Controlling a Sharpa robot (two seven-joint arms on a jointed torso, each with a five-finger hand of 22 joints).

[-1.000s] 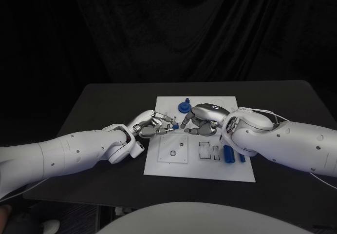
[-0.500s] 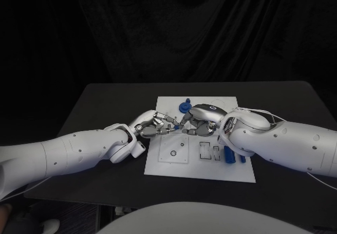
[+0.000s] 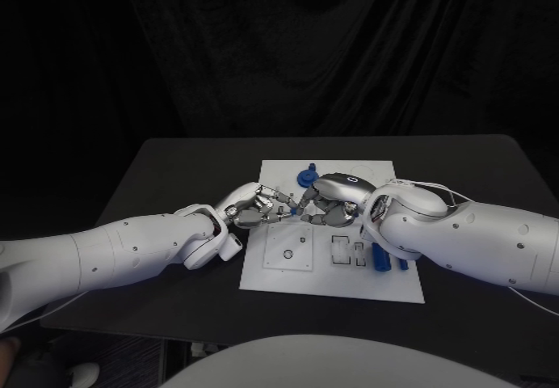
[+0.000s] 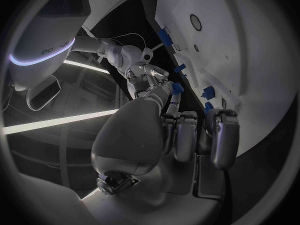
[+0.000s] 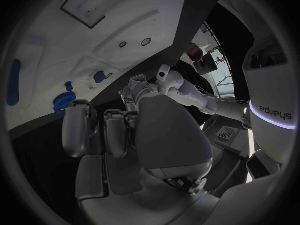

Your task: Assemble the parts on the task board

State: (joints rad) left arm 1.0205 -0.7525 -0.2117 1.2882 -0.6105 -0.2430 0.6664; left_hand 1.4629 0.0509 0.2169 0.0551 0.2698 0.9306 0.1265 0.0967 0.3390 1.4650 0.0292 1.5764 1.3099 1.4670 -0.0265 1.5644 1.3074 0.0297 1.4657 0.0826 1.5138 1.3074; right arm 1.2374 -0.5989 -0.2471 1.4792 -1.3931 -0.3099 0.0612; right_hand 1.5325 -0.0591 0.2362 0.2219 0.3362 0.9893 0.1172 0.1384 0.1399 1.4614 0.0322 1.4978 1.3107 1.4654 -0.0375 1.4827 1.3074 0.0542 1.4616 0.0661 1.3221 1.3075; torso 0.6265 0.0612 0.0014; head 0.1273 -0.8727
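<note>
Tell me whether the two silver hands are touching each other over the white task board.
Cannot tell. In the head view the left hand and right hand meet fingertips around a small blue part above the task board, but no view plainly shows contact or gap.

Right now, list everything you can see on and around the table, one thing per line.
table: one, black, under everything.
task board: one, white plate, middle of the table, with round and rectangular cut-outs in its near half.
round blue part: one, blue, standing at the board's far edge.
long blue parts: at least two, blue, on the board's right side, partly hidden by the right arm.
small blue part: one, blue, between the fingers of both hands above the board; which hand grips it cannot be told.
left hand: one, silver, over the board's left edge.
right hand: one, silver, over the board's middle.
</note>
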